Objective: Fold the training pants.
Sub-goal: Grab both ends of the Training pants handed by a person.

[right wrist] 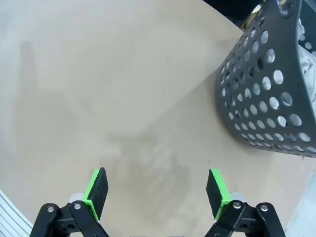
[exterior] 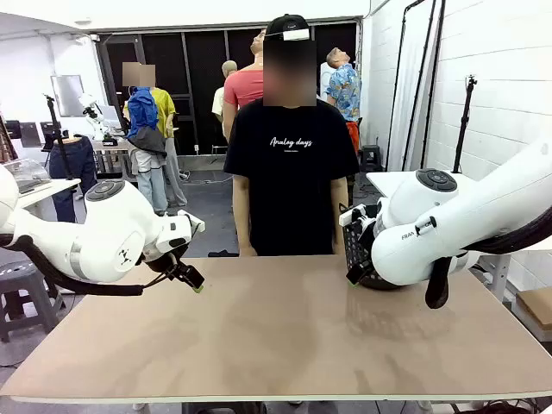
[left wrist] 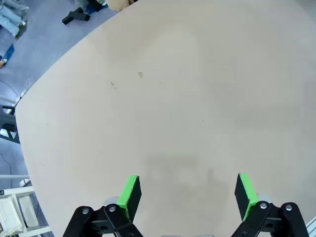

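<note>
As I look along the left gripper (left wrist: pixel 187 185), its green pads (left wrist: pixel 130 193) stand spread wide with nothing between them. It hangs above the bare tan table (exterior: pixel 276 345), over the table's left part, clear of the surface.

The right gripper (right wrist: pixel 157 185) is in the same condition: pads fully apart, nothing pinched, tips off the tabletop. It hangs over the right part of the table, near the basket but apart from it.

The dark perforated basket (right wrist: pixel 261 98) stands on the table at the far right, partly hidden behind the right arm in the front view.

Pale grey cloth lies inside the basket, seen over its rim and through the round holes. I take this to be the training pants (right wrist: pixel 309 74); no waistband or leg can be made out. Neither gripper touches the cloth.

At the far edge a person (exterior: pixel 291 172) in a black T-shirt stands facing the table, arms down at the sides.
</note>
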`<action>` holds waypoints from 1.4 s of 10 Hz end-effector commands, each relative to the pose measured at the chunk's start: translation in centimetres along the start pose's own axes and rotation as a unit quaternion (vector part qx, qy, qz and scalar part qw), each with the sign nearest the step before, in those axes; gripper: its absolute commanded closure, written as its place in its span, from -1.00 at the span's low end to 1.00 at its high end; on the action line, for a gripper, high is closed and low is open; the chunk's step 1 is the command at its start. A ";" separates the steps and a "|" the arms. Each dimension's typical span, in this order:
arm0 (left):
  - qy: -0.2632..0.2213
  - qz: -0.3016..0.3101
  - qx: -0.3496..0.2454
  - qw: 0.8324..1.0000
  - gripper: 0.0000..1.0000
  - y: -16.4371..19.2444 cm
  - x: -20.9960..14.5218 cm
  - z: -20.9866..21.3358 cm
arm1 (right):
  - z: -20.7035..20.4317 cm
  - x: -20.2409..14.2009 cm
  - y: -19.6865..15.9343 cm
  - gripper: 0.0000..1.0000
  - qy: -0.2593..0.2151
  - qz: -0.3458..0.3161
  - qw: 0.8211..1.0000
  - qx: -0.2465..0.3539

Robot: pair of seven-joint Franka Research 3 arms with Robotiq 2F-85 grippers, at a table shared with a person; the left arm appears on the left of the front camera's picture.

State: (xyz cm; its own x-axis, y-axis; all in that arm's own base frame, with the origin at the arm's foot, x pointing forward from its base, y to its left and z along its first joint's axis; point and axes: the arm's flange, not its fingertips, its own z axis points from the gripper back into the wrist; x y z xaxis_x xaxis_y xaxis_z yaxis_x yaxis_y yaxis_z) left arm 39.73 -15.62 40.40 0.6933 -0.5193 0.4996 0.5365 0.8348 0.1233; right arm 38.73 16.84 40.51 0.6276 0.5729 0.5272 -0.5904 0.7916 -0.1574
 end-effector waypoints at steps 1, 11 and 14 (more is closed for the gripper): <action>-0.001 0.000 0.006 1.000 -1.00 0.0 -0.1 0.2 | 0.1 0.0 -0.1 -1.00 -0.001 -0.001 1.000 -0.001; 0.011 -0.008 -0.002 1.000 -1.00 -0.4 0.6 0.5 | 1.2 0.1 -0.4 -1.00 -0.001 -0.012 1.000 0.003; 0.023 -0.020 0.022 0.999 -1.00 -0.8 4.0 6.5 | 9.2 2.9 -1.8 -1.00 0.004 0.005 1.000 0.000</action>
State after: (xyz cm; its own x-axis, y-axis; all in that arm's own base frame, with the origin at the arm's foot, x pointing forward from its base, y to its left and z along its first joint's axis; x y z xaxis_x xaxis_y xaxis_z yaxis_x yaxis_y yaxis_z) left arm 39.37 -16.86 44.98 0.6798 -0.5564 0.4778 0.5585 0.8150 0.1545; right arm 37.41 15.82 46.85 0.6258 0.5622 0.5406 -0.5813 0.7983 -0.1572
